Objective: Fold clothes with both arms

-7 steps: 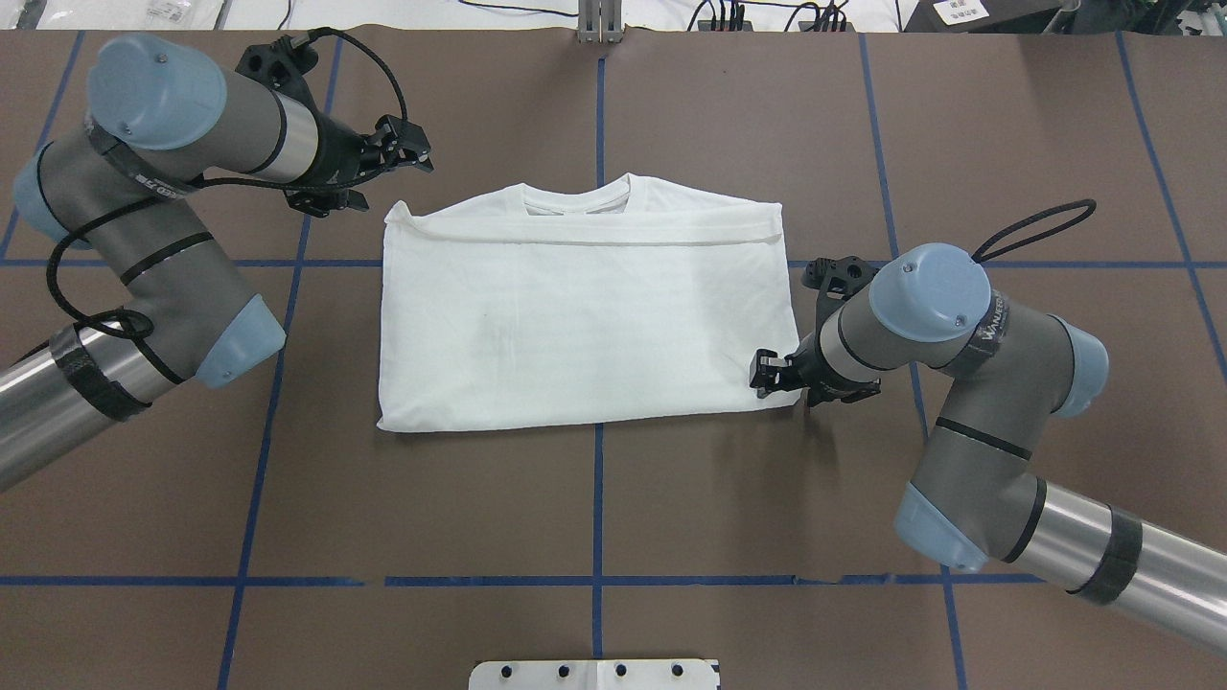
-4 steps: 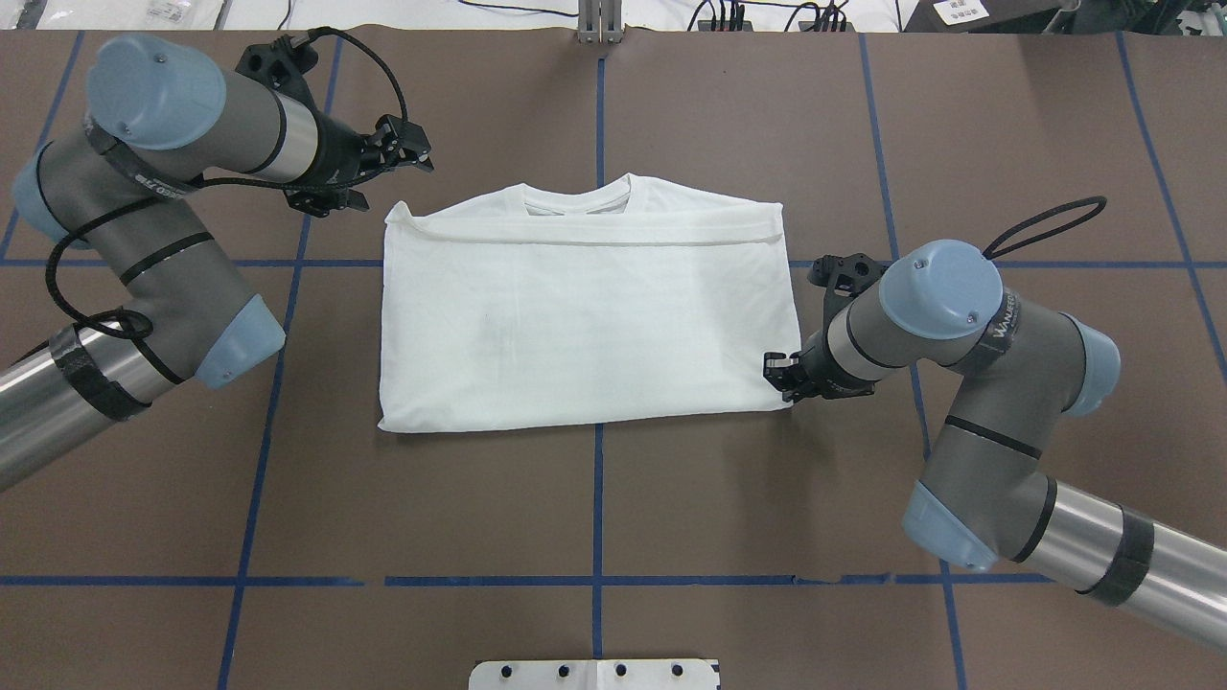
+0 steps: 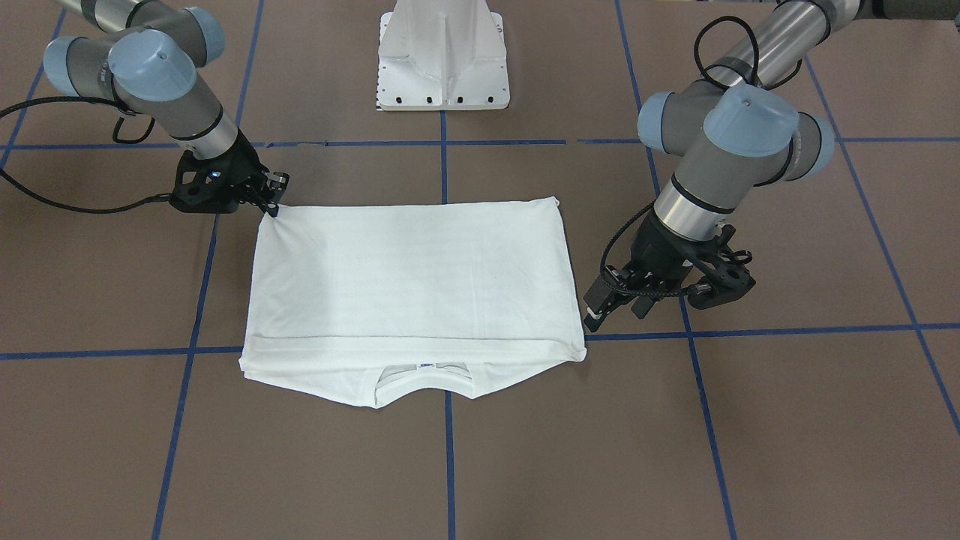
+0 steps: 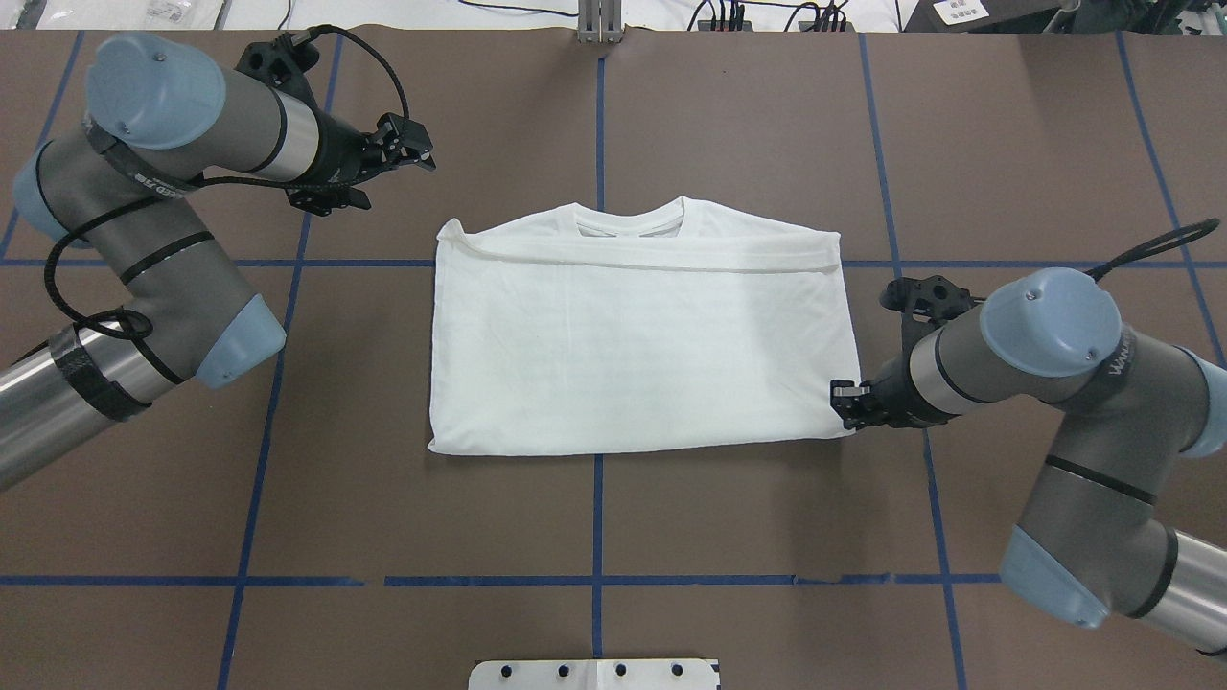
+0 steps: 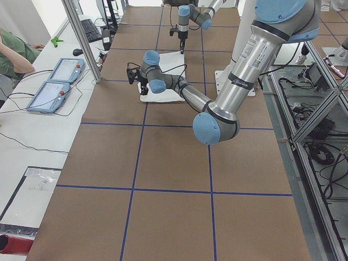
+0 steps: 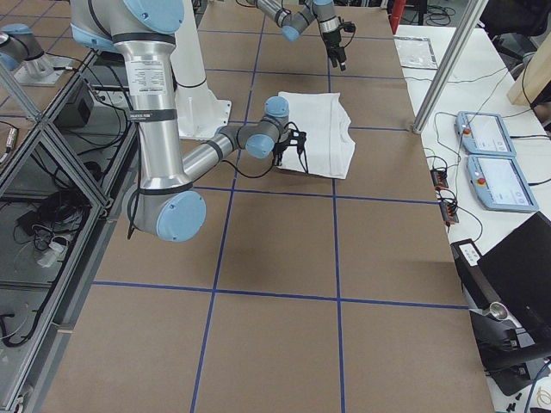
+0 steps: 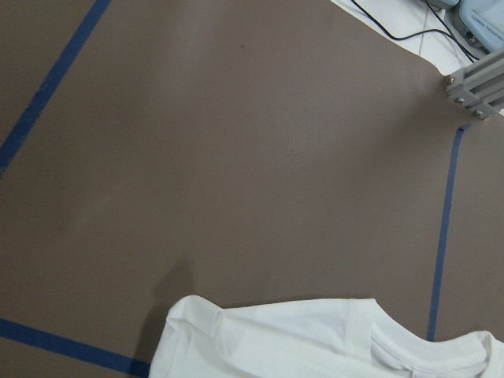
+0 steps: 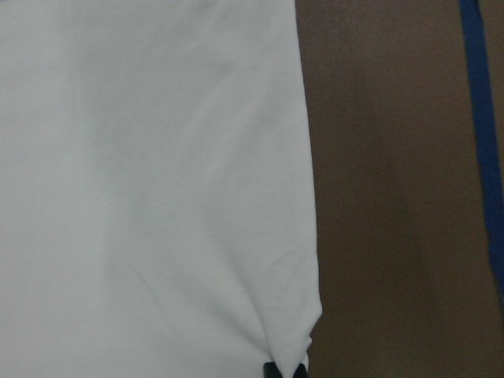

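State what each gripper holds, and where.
The right gripper pinches the white T-shirt at its right-hand corner farthest from the collar. The left gripper is open, holding nothing.

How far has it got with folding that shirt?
Done: the T-shirt lies flat, folded in half up to the collar. In hand: the right arm's fingers pinch its near right corner, while the left arm's fingers hover off it. Left: further folds into a smaller bundle.

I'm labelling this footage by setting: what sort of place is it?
Most likely a robotics lab test cell: a table marked with a blue tape grid, two teach pendants alongside, and aluminium framing around the robot's white pedestal.
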Robot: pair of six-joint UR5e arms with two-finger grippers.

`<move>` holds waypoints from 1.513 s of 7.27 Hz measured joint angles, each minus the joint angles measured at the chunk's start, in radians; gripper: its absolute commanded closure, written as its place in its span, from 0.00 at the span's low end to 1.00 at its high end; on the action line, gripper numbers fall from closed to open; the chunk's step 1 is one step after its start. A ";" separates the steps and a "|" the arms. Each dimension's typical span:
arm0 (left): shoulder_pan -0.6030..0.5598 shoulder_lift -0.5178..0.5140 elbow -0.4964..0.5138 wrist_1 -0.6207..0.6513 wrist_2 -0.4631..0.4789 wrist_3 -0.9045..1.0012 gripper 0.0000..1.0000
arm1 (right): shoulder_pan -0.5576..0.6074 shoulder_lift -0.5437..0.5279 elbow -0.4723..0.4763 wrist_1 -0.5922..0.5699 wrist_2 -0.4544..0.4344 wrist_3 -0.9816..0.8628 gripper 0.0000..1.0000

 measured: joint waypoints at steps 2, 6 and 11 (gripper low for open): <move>0.003 -0.001 -0.008 0.000 0.025 -0.001 0.00 | -0.064 -0.115 0.089 -0.001 0.064 0.003 1.00; 0.007 0.002 -0.040 0.001 0.046 -0.002 0.00 | -0.347 -0.258 0.239 0.000 0.180 0.013 0.99; 0.027 0.001 -0.065 0.002 0.031 0.003 0.00 | -0.462 -0.218 0.251 0.013 0.185 0.061 0.00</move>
